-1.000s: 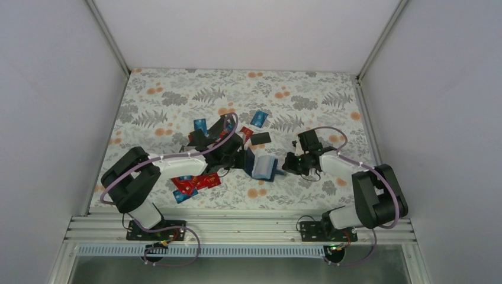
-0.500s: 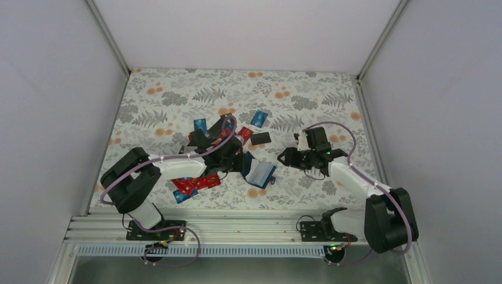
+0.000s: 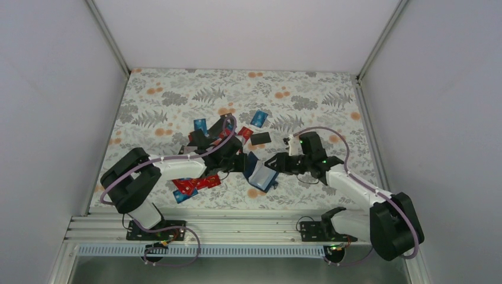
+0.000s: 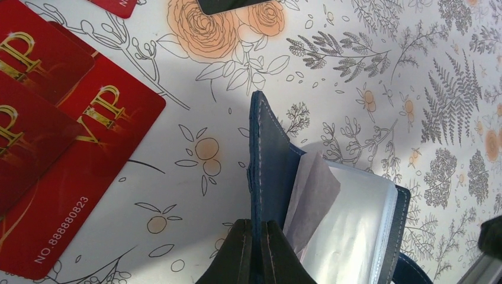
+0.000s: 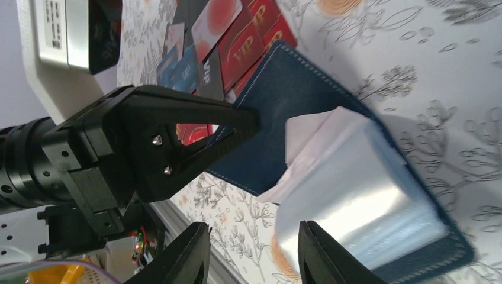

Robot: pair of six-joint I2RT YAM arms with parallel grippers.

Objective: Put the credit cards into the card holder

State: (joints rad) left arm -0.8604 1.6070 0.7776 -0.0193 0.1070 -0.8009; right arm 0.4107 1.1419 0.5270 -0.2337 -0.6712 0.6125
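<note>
The desk (image 3: 177, 94) shows a white surface printed with grey ferns and orange blossoms. Plain white walls (image 3: 59, 89) close it in at the left, top and right of the top view. Aluminium posts (image 3: 109, 35) run up the two upper corners, and an aluminium rail (image 3: 237, 228) crosses the bottom, where both arm bases are bolted.

The card holder (image 3: 261, 173) lies open on the desk just below the middle of the top view, with its clear sleeves fanned upward. The left claw (image 4: 258, 226) is clenched on the holder's navy cover, which stands on edge between its fingers. The right claw (image 5: 253, 231) is released, its fingers spread over the clear sleeves; whether they touch the sleeves cannot be told.

The credit cards (image 3: 195, 182) lie scattered left of the holder, red ones stacked under the left arm and blue ones spread above and below it. A black card (image 3: 260, 138) rests flat just above the holder.
</note>
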